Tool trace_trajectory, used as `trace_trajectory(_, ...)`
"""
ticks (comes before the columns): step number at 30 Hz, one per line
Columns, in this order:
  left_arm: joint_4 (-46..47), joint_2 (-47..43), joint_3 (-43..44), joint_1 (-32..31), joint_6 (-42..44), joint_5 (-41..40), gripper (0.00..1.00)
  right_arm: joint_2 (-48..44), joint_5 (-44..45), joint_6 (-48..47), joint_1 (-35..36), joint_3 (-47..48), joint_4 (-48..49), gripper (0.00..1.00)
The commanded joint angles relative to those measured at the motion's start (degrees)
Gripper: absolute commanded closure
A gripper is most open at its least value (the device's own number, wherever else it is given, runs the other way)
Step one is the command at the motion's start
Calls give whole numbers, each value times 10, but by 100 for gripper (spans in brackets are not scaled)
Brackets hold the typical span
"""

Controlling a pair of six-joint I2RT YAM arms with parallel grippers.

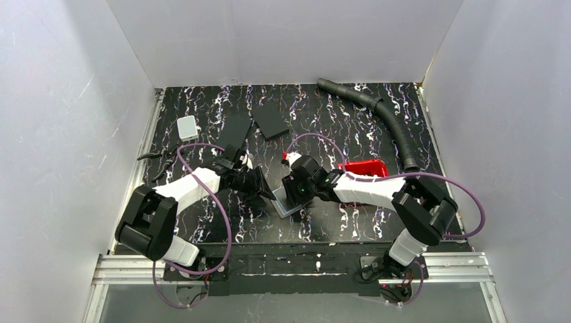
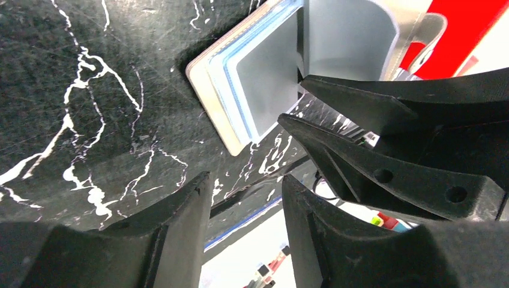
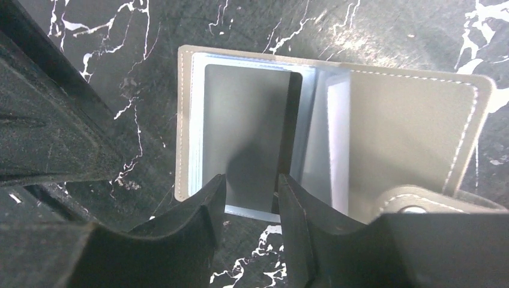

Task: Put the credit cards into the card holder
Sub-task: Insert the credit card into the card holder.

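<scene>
The taupe card holder (image 3: 408, 126) lies open on the black marbled table, its snap tab at the lower right in the right wrist view. A flat grey credit card (image 3: 243, 126) sits in its left clear pocket. My right gripper (image 3: 251, 193) hovers over that pocket's lower edge, jaws open, with only the card's edge and bare table showing between them. My left gripper (image 2: 245, 201) is open and empty just short of the card holder (image 2: 264, 84), with the right fingers (image 2: 372, 114) crossing in front. From above, both grippers (image 1: 264, 190) (image 1: 296, 196) meet at the card holder (image 1: 284, 207).
A red tray (image 1: 364, 167) stands just behind the right arm. Two black slabs (image 1: 236, 131) (image 1: 271, 120) and a small white box (image 1: 187, 126) lie at the back left. A black ribbed hose (image 1: 387, 118) curves along the back right. White walls close in three sides.
</scene>
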Motion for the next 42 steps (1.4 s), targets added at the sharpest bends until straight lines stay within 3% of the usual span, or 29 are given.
trace_trajectory(1, 37, -14, -11, -4, -32, 20, 55, -3, 27, 3, -3, 6, 17, 53)
trace_trajectory(8, 64, 1, -12, -14, -54, 28, 55, 2, 10, 27, -13, -26, 51, 51)
trace_trajectory(12, 95, 13, -15, -16, -80, 25, 61, 6, -47, 63, -35, -65, 111, 53)
trace_trajectory(15, 119, 35, -17, -26, -106, 2, 64, 7, -70, 88, -54, -99, 151, 64)
trace_trajectory(22, 125, 34, -27, -43, -123, -29, 65, 8, -77, 105, -66, -122, 176, 78)
trace_trajectory(28, 108, 13, -37, -46, -119, -54, 65, 17, -84, 112, -72, -128, 183, 70)
trace_trajectory(34, 106, 14, -33, -46, -115, -54, 65, 22, -106, 132, -86, -143, 212, 80)
trace_trajectory(42, 115, 30, -23, -46, -116, -48, 66, 43, -177, 194, -126, -184, 293, 83)
